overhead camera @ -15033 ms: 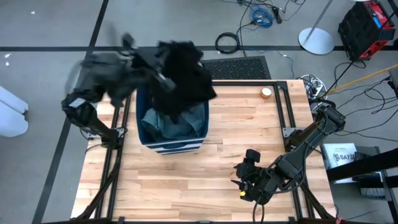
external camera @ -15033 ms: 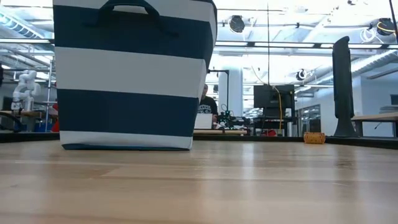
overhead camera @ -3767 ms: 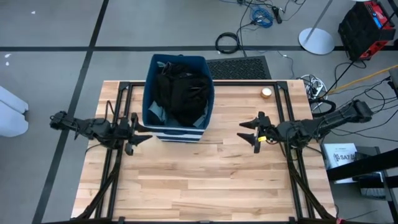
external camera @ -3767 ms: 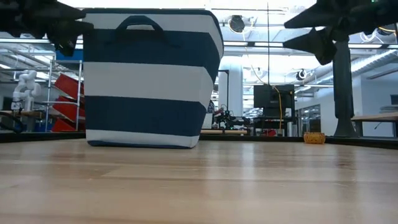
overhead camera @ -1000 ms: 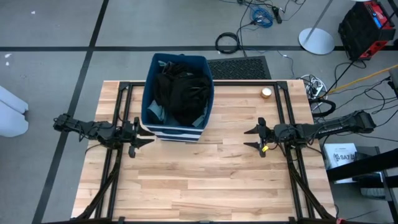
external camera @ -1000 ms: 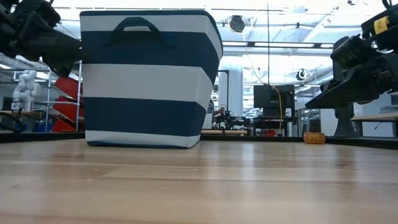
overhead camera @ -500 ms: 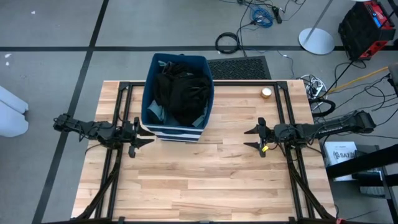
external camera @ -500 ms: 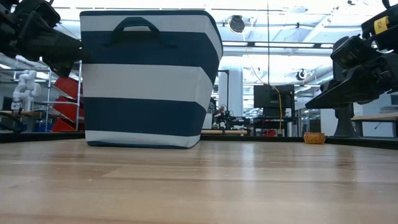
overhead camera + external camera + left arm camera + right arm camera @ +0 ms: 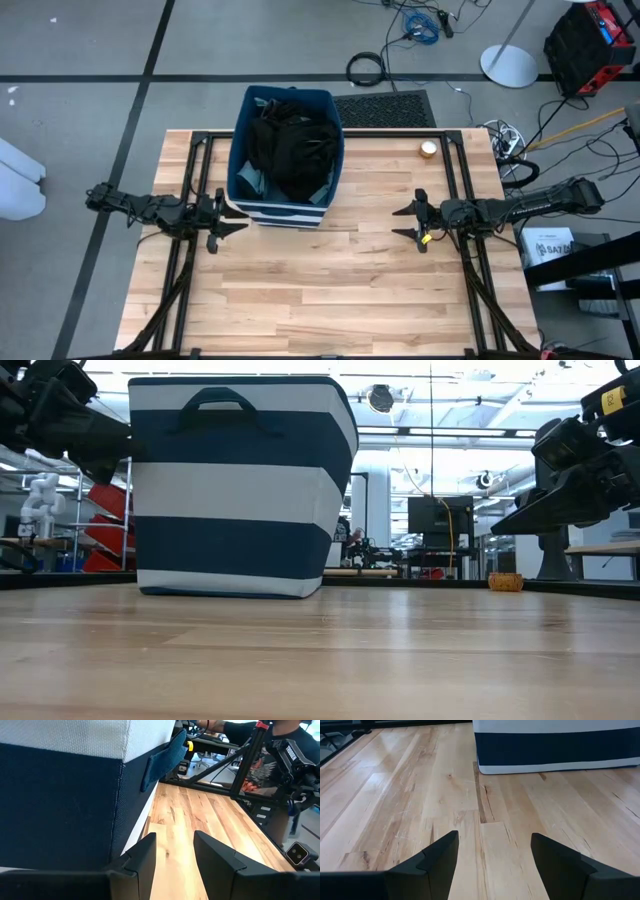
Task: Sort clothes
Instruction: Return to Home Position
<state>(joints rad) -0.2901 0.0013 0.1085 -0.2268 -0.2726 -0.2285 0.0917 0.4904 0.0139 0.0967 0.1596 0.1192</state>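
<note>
Clothes point(image 9: 290, 150) sit in the bin point(image 9: 283, 214), so I figure we're done: left gripper point(image 9: 225, 212) and right gripper point(image 9: 400, 222) rest spread and empty by the desk's point(image 9: 330, 290) side edges.

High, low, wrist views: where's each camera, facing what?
High: overhead, straight down on wooden table; left pincer, right pincer, both arms.
Low: table height, level across; navy-and-white striped fabric bin, arms at both edges.
Left wrist: close beside the bin; own fingers.
Right wrist: toward the bin across boards; own fingers.
All four share the bin.
</note>
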